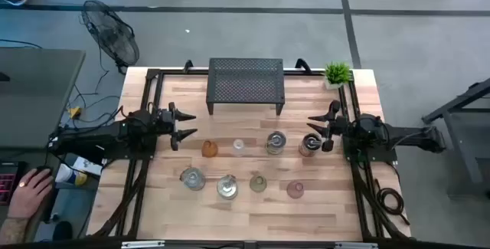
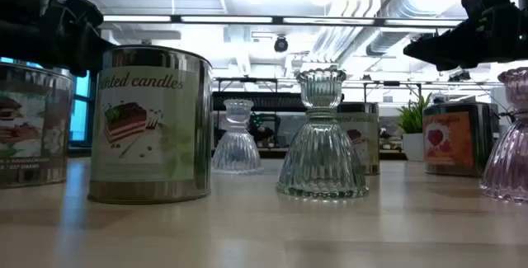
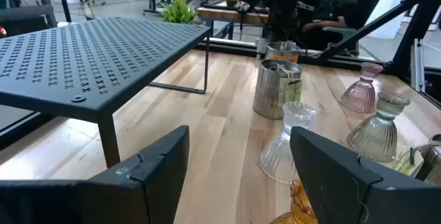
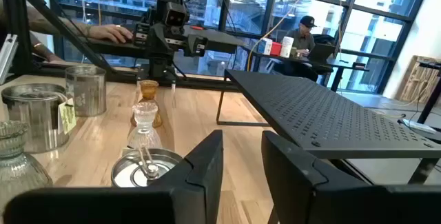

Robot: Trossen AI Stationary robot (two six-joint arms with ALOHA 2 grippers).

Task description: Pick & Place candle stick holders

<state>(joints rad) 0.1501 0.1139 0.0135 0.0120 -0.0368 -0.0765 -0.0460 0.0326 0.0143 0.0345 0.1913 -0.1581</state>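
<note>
Left gripper (image 1: 186, 124): hovering wide apart, empty, the amber holder (image 1: 209, 149) just ahead, likely lining up a pick.
Right gripper (image 1: 320, 129): hanging narrowly parted, empty, beside a tin holder (image 1: 308, 145).

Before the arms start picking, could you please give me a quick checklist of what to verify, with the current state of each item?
1. Left gripper open and empty: ok.
2. Amber holder upright, just ahead of the left gripper: ok.
3. Right gripper empty, fingers a little apart: ok.
4. Silver tin close beside the right gripper, collision risk: cannot tell.
5. Black mesh shelf top free for placing: ok.
6. Front row, including pink holder, standing upright: ok.
</note>
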